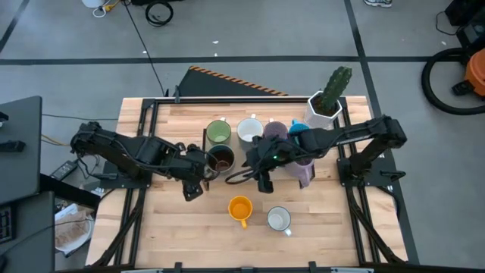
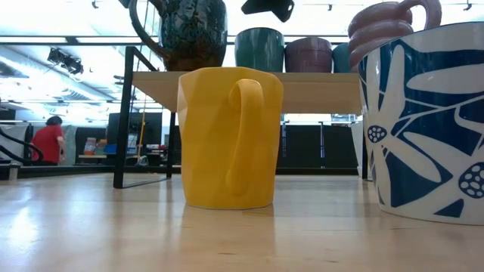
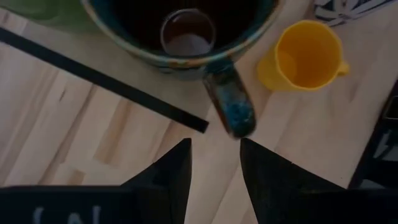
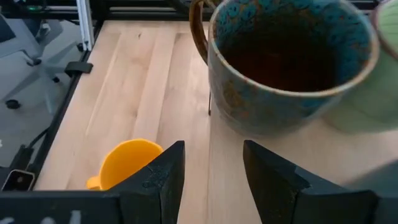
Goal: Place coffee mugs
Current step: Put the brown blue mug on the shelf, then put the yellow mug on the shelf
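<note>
- Dark brown mug [image 1: 220, 158]: centre of the high view, on the shelf beside the green mug [image 1: 218, 132]; handle points at the left gripper [image 3: 214, 165].
- Left gripper: jaws apart, empty, nearest arm.
- Right gripper [image 4: 211, 168]: jaws apart, empty.
- Orange mug [image 1: 240, 209]: lower centre, on the table.

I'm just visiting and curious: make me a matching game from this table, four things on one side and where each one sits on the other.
Things:
1. orange mug
2. dark brown mug
3. cactus planter
4. left gripper

Places:
A. on the raised shelf, beside the green mug
B. at the table's far right corner
C. on the bare tabletop, next to the white patterned mug
D. open, just off the dark brown mug's handle

Pairs: 1-C, 2-A, 3-B, 4-D
</note>
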You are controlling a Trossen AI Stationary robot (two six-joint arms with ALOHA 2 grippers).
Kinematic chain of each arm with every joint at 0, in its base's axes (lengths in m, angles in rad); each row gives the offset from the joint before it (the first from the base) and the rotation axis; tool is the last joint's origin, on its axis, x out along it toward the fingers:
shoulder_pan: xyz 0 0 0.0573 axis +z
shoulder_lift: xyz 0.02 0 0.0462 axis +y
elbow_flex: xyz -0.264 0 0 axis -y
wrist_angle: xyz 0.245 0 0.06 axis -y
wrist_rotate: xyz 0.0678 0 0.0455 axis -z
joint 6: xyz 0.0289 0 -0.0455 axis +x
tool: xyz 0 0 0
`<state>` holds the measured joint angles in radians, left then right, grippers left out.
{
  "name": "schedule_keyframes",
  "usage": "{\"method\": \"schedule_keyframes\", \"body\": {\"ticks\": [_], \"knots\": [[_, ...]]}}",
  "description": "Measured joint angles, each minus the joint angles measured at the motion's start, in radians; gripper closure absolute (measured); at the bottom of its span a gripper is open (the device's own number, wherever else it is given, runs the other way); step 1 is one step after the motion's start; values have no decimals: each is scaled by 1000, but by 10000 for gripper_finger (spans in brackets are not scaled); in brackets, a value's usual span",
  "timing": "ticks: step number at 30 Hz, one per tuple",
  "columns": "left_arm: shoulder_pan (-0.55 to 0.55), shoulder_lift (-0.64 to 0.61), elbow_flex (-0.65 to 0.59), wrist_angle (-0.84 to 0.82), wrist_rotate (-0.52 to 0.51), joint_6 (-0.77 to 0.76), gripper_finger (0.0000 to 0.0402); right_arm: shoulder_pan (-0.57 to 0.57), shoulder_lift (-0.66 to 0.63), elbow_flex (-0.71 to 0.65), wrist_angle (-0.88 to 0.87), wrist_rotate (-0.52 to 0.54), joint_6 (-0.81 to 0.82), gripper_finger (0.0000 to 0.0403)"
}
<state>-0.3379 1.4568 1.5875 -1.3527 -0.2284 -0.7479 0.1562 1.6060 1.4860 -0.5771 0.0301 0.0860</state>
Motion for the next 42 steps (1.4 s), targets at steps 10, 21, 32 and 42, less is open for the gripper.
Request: {"method": "schedule_keyframes", "body": {"ticks": [10, 21, 32, 42], "knots": [[-24, 0, 0, 87, 9, -8, 260, -32, 63, 0, 90, 3, -42, 234], [-26, 0, 0, 140, 22, -16, 260, -74, 71, 0, 107, -10, -44, 234], [-23, -25, 99, 122, 40, -23, 260, -60, -24, 0, 18, 27, -36, 234], [7, -12, 190, 256, -63, 27, 260, -129, -35, 283, -293, 127, -144, 248]]}}
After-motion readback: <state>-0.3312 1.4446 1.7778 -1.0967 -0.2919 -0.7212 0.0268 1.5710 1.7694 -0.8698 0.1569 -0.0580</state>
